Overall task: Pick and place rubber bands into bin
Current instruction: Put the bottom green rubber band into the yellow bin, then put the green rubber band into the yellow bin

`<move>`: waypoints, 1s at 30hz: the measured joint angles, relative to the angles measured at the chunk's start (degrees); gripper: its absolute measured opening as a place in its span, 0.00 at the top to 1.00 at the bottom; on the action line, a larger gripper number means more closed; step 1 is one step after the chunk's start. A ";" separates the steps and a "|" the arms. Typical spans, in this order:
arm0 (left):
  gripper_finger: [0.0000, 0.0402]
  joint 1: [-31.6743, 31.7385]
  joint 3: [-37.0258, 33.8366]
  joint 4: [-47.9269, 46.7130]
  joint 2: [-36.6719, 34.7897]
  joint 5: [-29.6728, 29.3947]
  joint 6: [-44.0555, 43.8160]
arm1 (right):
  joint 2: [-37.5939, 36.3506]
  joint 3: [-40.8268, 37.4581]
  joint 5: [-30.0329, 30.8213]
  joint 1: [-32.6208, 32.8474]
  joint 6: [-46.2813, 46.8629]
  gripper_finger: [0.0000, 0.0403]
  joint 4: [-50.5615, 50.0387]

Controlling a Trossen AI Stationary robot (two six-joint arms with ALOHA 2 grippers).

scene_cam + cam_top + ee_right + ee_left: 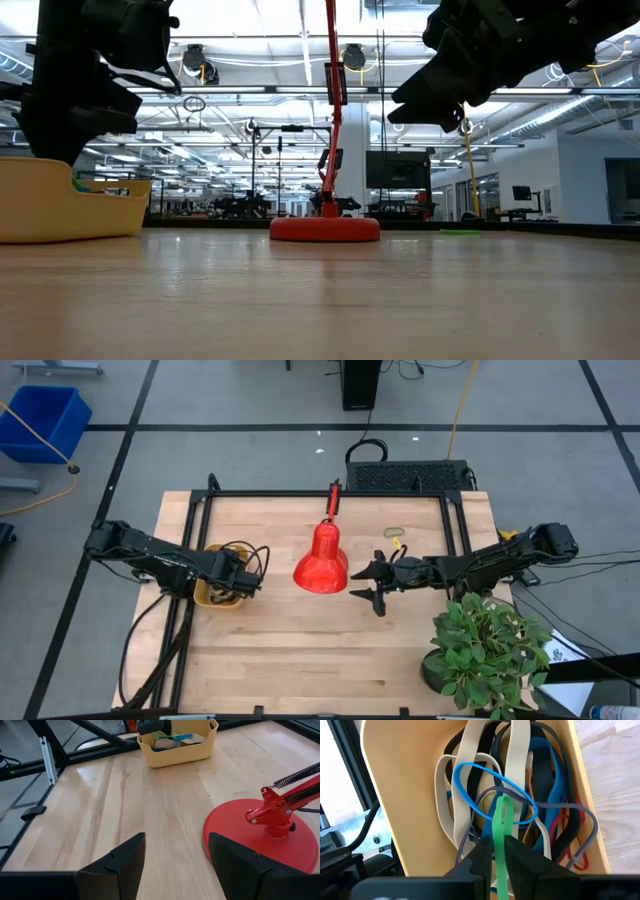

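The yellow-orange bin stands at the table's left and holds several rubber bands in cream, blue, black, red and grey. My left gripper is right above the bin, shut on a green rubber band. In the low view it reaches down behind the bin's wall. My right gripper is open and empty above the table, just right of the red lamp. A green band lies flat on the table behind it. My left gripper pinches the green band between its two fingertips, both strands of the narrow loop together. The fingers come from above, pointing down into the bin. The loop reaches on past the fingertips to the pile of bands; whether its end rests on them I cannot tell.
The red lamp's round base stands mid-table, close beside my right gripper's finger. A potted plant is at the near right corner. A black frame runs around the table's far part. Bare wood lies between lamp and bin.
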 joint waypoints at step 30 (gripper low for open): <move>0.51 -0.07 1.65 7.90 -12.68 -5.54 3.59 | 0.00 4.42 5.89 -15.42 5.43 0.48 -26.48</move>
